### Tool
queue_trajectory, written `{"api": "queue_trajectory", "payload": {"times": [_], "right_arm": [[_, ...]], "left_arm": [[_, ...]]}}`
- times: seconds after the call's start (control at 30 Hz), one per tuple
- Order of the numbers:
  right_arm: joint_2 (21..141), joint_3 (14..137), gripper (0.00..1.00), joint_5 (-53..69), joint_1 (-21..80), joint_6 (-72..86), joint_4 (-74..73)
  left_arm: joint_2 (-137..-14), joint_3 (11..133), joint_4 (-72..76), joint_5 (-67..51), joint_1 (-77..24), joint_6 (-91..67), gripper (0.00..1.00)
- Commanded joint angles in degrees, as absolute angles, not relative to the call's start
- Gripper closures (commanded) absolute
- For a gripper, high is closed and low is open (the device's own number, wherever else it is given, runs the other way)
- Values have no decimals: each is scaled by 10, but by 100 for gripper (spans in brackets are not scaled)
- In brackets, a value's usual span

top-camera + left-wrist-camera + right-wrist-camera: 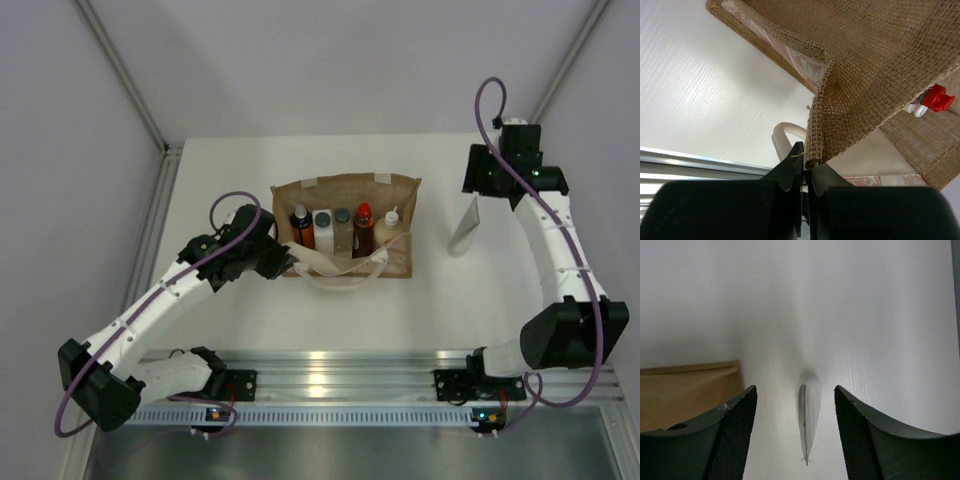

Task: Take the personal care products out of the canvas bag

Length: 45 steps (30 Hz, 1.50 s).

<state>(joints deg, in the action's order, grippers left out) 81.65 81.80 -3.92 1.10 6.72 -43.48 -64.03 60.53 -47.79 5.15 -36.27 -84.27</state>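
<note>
The canvas bag [345, 190] stands upright mid-table with five bottles in a row inside: orange with dark cap [301, 228], white squarish [323, 230], clear with grey cap [343, 226], red [363, 228], cream with white nozzle [391, 224]. My left gripper [288, 260] is at the bag's near left corner, shut on the bag's woven rim [817, 145], as the left wrist view [806, 161] shows. The red cap [936, 97] shows there too. My right gripper [474, 200] is open and empty, above the table right of the bag [685, 390], as its wrist view [795, 388] shows.
A white squeeze tube stands on the table under the right gripper and shows between its fingers [807, 425]. The bag's cream handles [345, 270] hang toward the near side. A metal rail [340, 365] runs along the near edge.
</note>
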Motion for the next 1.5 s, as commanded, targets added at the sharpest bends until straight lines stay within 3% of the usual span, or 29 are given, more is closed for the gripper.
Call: {"api": "queue_trajectory", "payload": {"times": [0.0,0.1,0.4,0.57,1.0,1.47], "right_arm": [[763,909,38,46,36,95,-448],[765,953,37,84,119,112,-443],[869,1064,41,-46,419,193,-434],[955,1113,44,-98,504,188,-433],[1112,1158,48,-89,526,78,-402],[1194,1186,53,-105,521,29,-354]], "left_arm": [[-642,605,-497,43,-363,-852,100],[-640,605,-497,47,-363,-857,100],[-637,604,-497,50,-363,-859,100],[-626,602,-497,64,-363,-864,100],[-620,605,-497,67,-363,-874,100],[-612,599,-497,60,-363,-875,100]]}}
